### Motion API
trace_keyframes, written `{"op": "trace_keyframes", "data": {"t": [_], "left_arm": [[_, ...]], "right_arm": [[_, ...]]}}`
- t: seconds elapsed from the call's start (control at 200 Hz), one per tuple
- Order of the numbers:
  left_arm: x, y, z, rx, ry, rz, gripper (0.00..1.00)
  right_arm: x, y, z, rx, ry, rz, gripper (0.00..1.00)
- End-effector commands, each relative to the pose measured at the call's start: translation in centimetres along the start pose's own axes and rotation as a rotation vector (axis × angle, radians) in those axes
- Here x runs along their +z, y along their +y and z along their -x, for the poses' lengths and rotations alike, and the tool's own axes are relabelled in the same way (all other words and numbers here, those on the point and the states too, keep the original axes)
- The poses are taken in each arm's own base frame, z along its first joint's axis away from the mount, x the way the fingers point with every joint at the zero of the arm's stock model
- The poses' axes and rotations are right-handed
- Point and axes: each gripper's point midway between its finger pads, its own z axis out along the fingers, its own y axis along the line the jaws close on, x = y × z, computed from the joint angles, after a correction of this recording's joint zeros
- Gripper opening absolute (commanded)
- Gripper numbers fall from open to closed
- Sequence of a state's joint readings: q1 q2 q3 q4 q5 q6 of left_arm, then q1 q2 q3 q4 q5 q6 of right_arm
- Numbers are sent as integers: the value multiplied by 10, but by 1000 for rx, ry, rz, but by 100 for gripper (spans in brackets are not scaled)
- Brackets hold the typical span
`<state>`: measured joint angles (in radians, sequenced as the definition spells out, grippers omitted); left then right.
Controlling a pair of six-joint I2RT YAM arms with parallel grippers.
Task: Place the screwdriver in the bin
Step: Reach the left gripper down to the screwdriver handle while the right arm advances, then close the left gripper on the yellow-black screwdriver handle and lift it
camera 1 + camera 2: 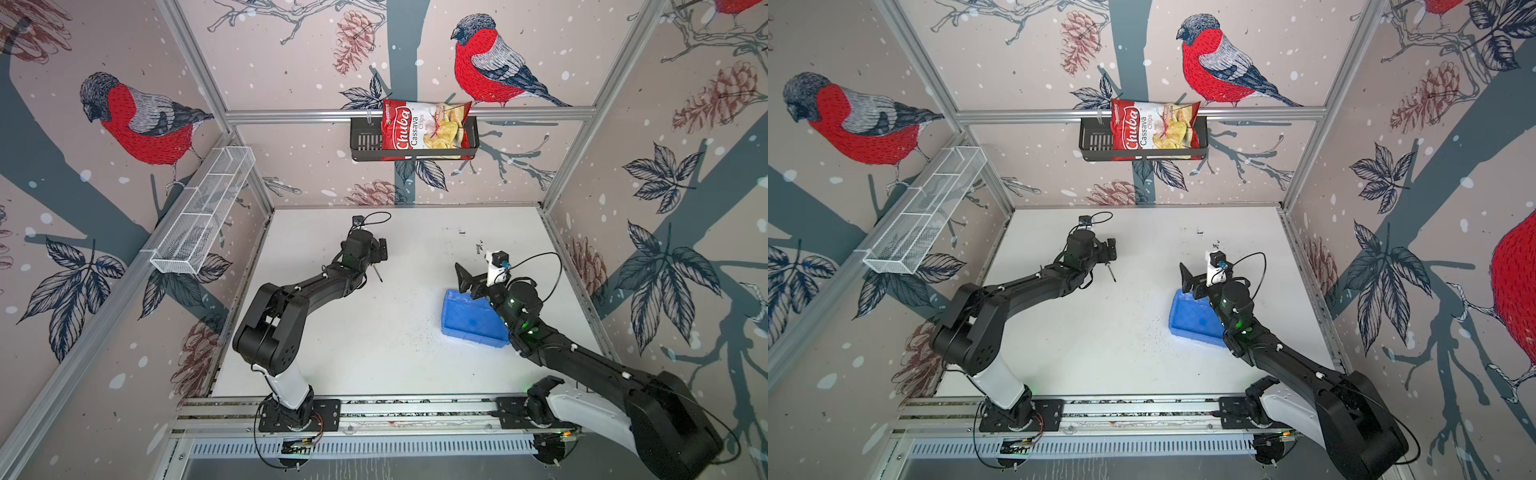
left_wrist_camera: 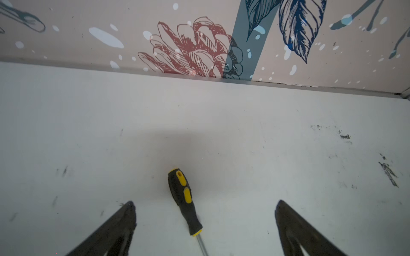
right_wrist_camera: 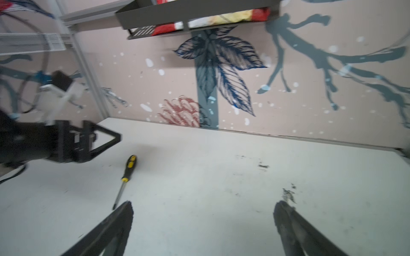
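"Where was the tool when you looked from above?"

"In both top views I saw only the thin shaft of the screwdriver [image 1: 379, 275] on the white table [image 1: 374, 353], poking out from under the left gripper [image 1: 379, 251]. The handle was hidden. The bin [image 1: 465, 322] lay well apart to the right, partly under the right arm [image 1: 582, 357], with nothing in it that I could see."

"And the left wrist?"

"It gave me what the top could not: the black-and-yellow handle lay flat between the fingers, which stood spread wide and touched nothing. I judged I should come straight down, centre the handle, and close across its thick part rather than the shaft."

"The right wrist?"

"It showed the whole tool just beside the left gripper, and the right gripper [image 3: 204, 204] gaping and empty above bare table. The bin was out of its sight."
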<state>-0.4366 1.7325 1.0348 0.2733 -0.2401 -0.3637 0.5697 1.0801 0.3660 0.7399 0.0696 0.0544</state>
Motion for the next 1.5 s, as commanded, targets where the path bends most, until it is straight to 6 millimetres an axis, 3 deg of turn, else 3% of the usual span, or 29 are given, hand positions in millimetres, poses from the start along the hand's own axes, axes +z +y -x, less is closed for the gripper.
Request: {"op": "trace_keyframes", "data": {"t": [0.0,0.175,0.43,0.68,0.941,1.136,1.491], "left_arm": [[11,1,-15,-116,97,37,97],[37,-6,-22,-125,212,79,97],[68,12,-52,-109,420,291,89],[73,34,-56,-114,401,420,89],[80,51,-59,-146,422,476,71],[86,51,-63,-175,436,454,58],[95,49,-75,-189,455,442,48]], "right_arm": [[7,36,2,-30,8,152,100],[20,76,-3,-120,56,288,100],[31,113,-15,-223,105,389,100],[33,123,-26,-250,137,410,100],[35,127,-33,-265,161,420,100],[36,130,-31,-266,157,428,100],[35,139,-35,-239,158,456,100]]}}
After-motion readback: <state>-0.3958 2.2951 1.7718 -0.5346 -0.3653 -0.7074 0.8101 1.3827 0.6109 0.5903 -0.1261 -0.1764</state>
